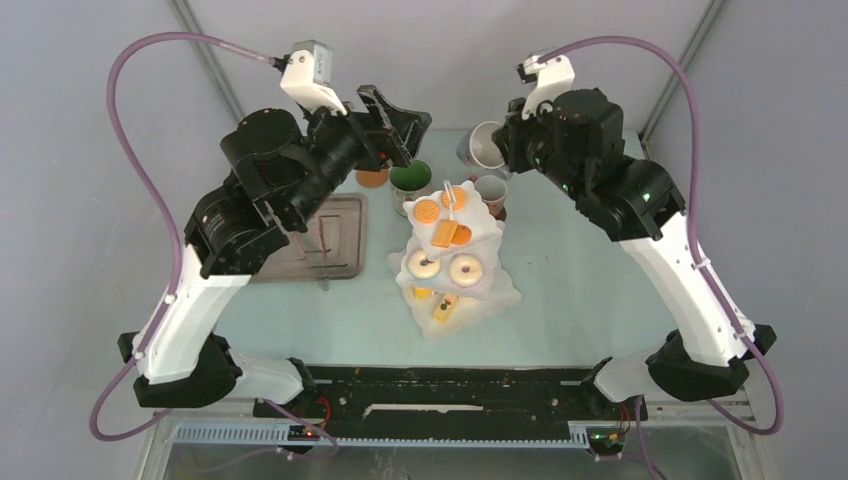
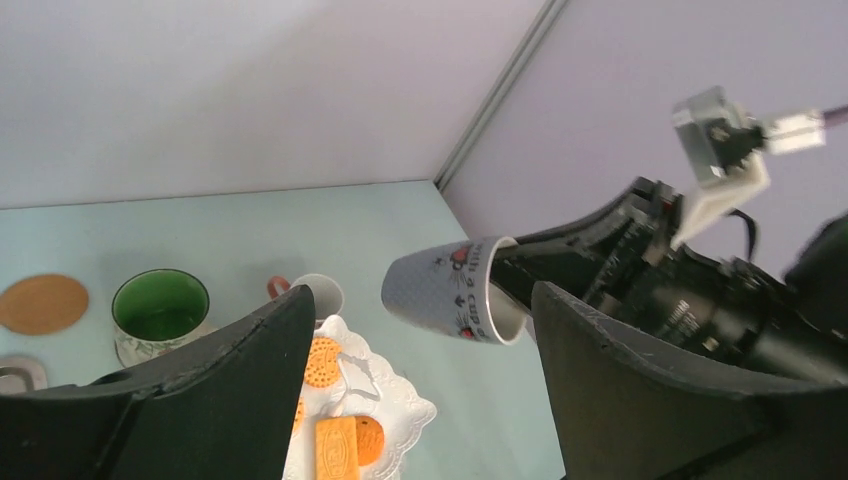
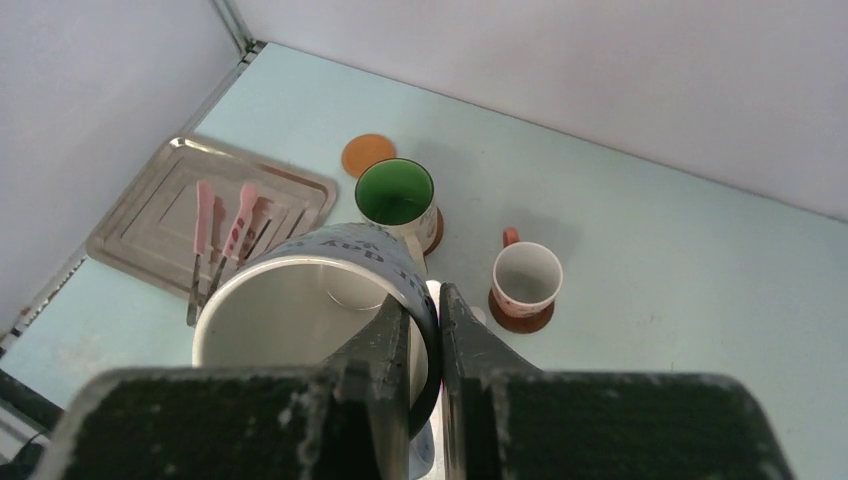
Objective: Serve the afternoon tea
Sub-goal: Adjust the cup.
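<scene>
The right gripper (image 3: 425,300) pinches the rim of the printed mug (image 3: 300,300), one finger inside, one outside, so it hangs tilted in the air just beyond the stand (image 1: 503,293), likely bound for the bare coaster (image 3: 368,155) far left, while the left gripper (image 2: 420,300) hovers wide open, empty

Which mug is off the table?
The printed mug, held by its rim in the right end effector; the green-inside mug and small mug sit on coasters.
</scene>
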Tool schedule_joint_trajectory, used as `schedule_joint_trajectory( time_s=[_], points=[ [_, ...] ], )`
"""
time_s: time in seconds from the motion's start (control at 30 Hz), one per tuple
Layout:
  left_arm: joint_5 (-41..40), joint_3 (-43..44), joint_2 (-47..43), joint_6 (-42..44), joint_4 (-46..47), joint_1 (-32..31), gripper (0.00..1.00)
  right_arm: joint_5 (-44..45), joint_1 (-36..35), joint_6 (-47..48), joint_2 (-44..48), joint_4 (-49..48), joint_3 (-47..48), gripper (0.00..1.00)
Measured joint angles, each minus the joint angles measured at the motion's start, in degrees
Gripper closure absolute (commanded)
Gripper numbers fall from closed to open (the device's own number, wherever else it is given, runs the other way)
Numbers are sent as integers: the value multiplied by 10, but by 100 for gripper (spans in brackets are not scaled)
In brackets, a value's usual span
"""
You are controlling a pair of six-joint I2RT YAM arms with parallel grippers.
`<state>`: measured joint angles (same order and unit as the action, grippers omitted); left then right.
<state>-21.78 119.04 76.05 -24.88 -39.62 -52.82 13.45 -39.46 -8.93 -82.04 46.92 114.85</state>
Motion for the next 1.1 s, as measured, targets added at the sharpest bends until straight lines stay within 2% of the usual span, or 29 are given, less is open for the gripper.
schedule_joint_trajectory(
  time_s=[0.17, 0.47, 0.8, 1.0, 1.1],
  points=[
    [-52, 9, 15, 5, -14, -26, 15, 78, -72, 38, 10, -1, 0, 100],
    [-133, 63, 45, 17, -52, -61, 16, 171, -139, 96, 10, -24, -2, 100],
    [-167, 56, 80, 66, -57, -101, 12, 220, -156, 120, -55, -35, 43, 100],
    [-167, 9, 82, 77, -42, -108, 28, 209, -138, 115, -66, -34, 44, 100],
    [-171, 3, 87, 86, -42, -108, 33, 198, -120, 96, -61, -34, 42, 100]
  ],
)
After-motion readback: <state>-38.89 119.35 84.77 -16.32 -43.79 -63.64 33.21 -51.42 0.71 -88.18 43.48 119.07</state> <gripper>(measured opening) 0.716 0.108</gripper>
